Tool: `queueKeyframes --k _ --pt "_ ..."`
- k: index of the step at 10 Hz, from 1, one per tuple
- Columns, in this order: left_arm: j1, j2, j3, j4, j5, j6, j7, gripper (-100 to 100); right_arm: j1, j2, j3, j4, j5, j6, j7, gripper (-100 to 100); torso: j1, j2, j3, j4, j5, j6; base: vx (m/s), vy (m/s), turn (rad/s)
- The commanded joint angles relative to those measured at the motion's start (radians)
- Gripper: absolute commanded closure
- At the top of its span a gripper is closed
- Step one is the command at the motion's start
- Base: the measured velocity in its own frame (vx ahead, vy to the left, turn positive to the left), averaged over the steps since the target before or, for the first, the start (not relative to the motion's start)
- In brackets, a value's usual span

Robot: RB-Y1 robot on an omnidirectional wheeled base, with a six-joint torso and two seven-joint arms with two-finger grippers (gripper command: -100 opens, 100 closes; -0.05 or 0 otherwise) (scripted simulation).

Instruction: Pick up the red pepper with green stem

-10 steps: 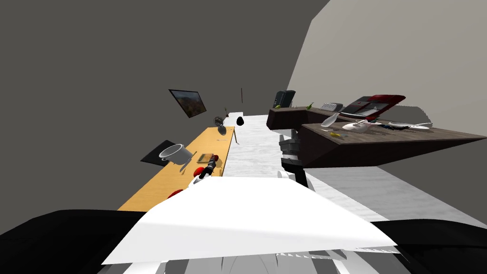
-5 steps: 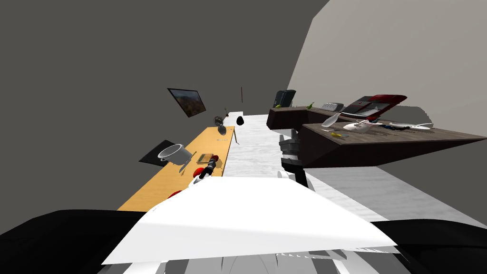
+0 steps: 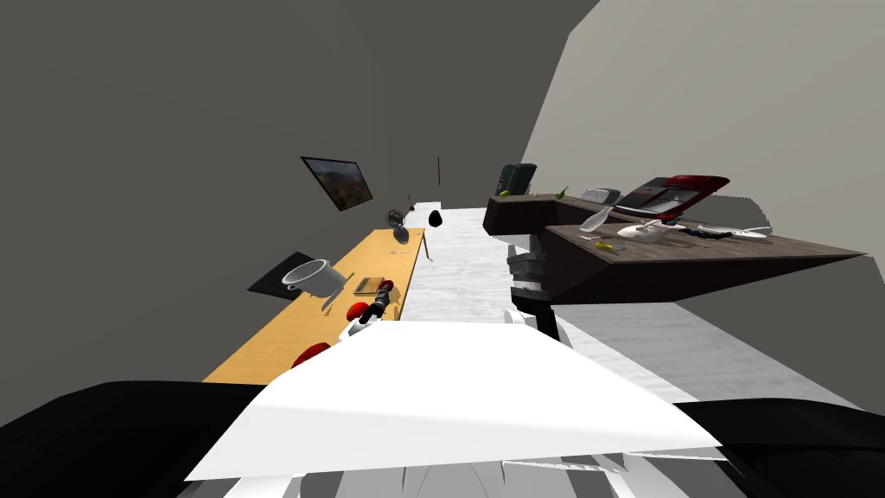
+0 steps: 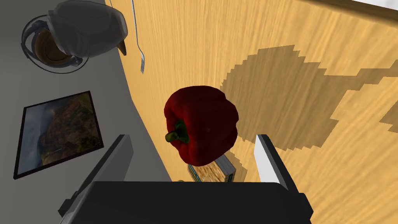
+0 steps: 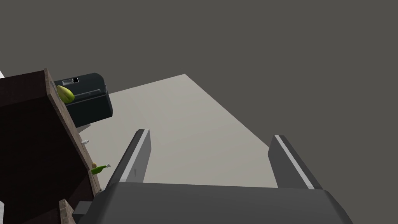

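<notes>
After my slight turn, left claw [image 4: 191,137] gapes before red pepper [image 4: 206,122] on tan wooden counter [image 4: 272,58] along grey wall [image 4: 112,81].

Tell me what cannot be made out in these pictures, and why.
- Left wrist view: the flat box is half hidden behind the red pepper and the left gripper.
- Head view: the white things on the dark table are too small to name.
- Right wrist view: the green thing is too small.

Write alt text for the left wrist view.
A red bell pepper with a green stem sits between the fingers of the open left gripper, touching neither, over a light wooden table. Beyond it are a fork and a grey pot; a framed landscape picture is on the grey wall.
</notes>
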Motion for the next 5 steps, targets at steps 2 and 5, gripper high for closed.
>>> queueKeyframes --k 2,5 --pt "0.022 0.051 0.002 -0.021 0.010 0.070 0.040 -100 0.000 0.000 0.000 0.000 0.000 0.000 0.000 0 -0.002 0.000 0.000 0.000 -0.001 0.000 -0.073 -0.177 0.002" --pt "0.037 0.102 0.012 -0.032 0.020 0.155 0.079 -100 0.000 0.000 0.000 0.000 0.000 0.000 0.000 0 0.005 0.002 0.001 0.001 0.001 0.000 -0.087 -0.089 -0.002"
